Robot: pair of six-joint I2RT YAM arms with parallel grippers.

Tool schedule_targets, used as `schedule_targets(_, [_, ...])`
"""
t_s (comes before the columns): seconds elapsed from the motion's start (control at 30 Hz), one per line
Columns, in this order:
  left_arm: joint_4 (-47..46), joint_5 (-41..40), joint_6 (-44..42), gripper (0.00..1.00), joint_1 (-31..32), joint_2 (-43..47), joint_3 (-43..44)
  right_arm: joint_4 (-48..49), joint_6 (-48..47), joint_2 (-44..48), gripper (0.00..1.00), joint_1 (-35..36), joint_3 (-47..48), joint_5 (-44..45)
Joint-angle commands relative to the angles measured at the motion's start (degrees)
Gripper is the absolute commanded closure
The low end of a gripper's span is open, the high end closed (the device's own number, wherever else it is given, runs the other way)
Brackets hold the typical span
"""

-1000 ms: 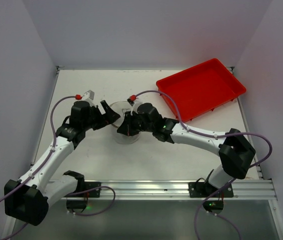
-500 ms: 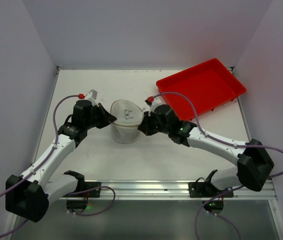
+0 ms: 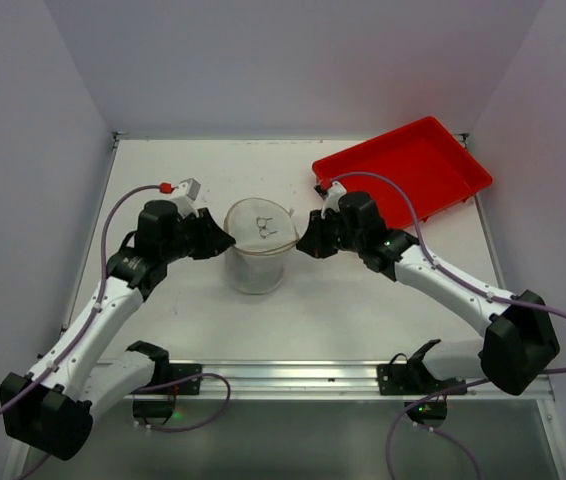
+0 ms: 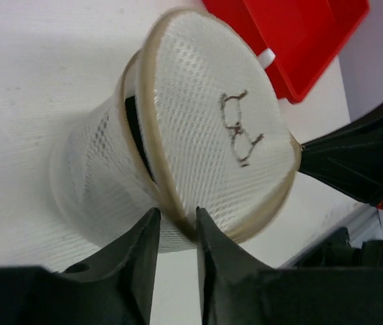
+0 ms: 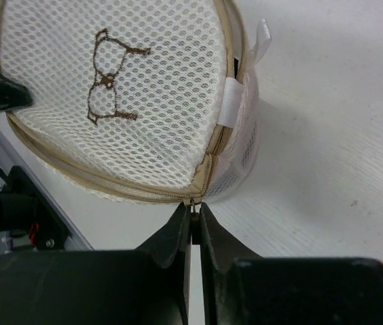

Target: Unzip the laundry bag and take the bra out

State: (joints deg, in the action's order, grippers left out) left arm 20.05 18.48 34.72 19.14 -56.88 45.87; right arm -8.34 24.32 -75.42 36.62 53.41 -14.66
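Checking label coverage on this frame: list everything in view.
laundry bag: 1, translucent white mesh with a beige rim, table centre, between the grippers
stitched mark: 1, brown, bag's upper round end
zipper pull: 1, metal, bag's rim
fabric tab: 1, white, by the zip
tray: 1, red, far right corner
table: 1, white
rail: 1, silver, near edge
cables: 2, lilac, along the arms
left gripper: 1, black, pinching the bag's rim
right gripper: 1, black, shut on the zipper pull
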Motion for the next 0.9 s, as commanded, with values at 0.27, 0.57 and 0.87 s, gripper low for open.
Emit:
schedule_targets(0.27, [11.32,-19.96,-7.73,0.00,-2.08,8.11,3.35,-8.80,0.81,7.91,0.11,6.71,0.13,7.00])
schedule_targets(0.57, [3.16,-15.58,-8.88,0.15,-2.08,-2.95,6.07,-10.12,1.96,16.26,0.01,6.71,-2.07,12.46])
schedule_targets(0.87, [1.39,-11.89,-3.70,0.37,-2.08,-3.52,2.66,-9.24,2.84,18.55,0.01,6.80,-3.31,11.76])
